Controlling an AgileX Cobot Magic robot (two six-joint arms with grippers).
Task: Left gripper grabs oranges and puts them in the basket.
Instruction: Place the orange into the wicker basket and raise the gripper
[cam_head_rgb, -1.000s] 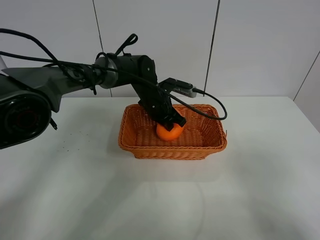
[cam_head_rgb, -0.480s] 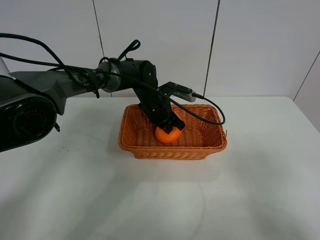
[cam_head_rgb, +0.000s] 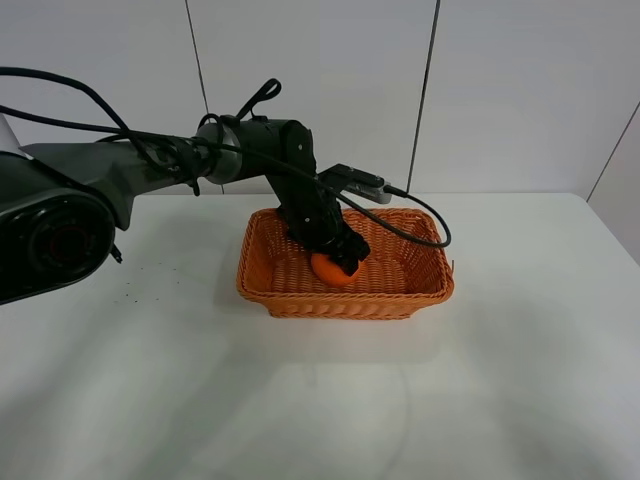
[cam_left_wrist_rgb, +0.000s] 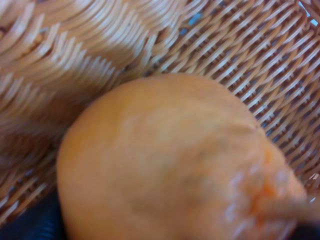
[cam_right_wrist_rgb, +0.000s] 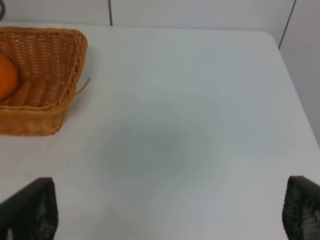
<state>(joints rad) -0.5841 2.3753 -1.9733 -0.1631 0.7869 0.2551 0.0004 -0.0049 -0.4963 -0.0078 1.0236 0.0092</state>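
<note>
The orange (cam_head_rgb: 327, 269) is low inside the wicker basket (cam_head_rgb: 420, 291), at or near its woven floor. My left gripper (cam_head_rgb: 341, 256) reaches down into the basket from the left and is opening around the orange, covering its top. In the left wrist view the orange (cam_left_wrist_rgb: 165, 160) fills the frame, blurred, with the basket weave (cam_left_wrist_rgb: 250, 60) right behind it. The right wrist view shows the basket (cam_right_wrist_rgb: 50, 60) with the orange (cam_right_wrist_rgb: 6, 76) at the frame's edge. My right gripper (cam_right_wrist_rgb: 167, 215) is open and empty over bare table, away from the basket.
The white table (cam_head_rgb: 520, 380) surrounds the basket. A black cable (cam_head_rgb: 425, 218) loops from my left arm over the basket's back rim. A panelled white wall stands behind the table. The table's right edge (cam_right_wrist_rgb: 295, 90) shows in the right wrist view.
My left gripper has barely moved and is opening to release the orange in the basket. The right arm has not moved.
</note>
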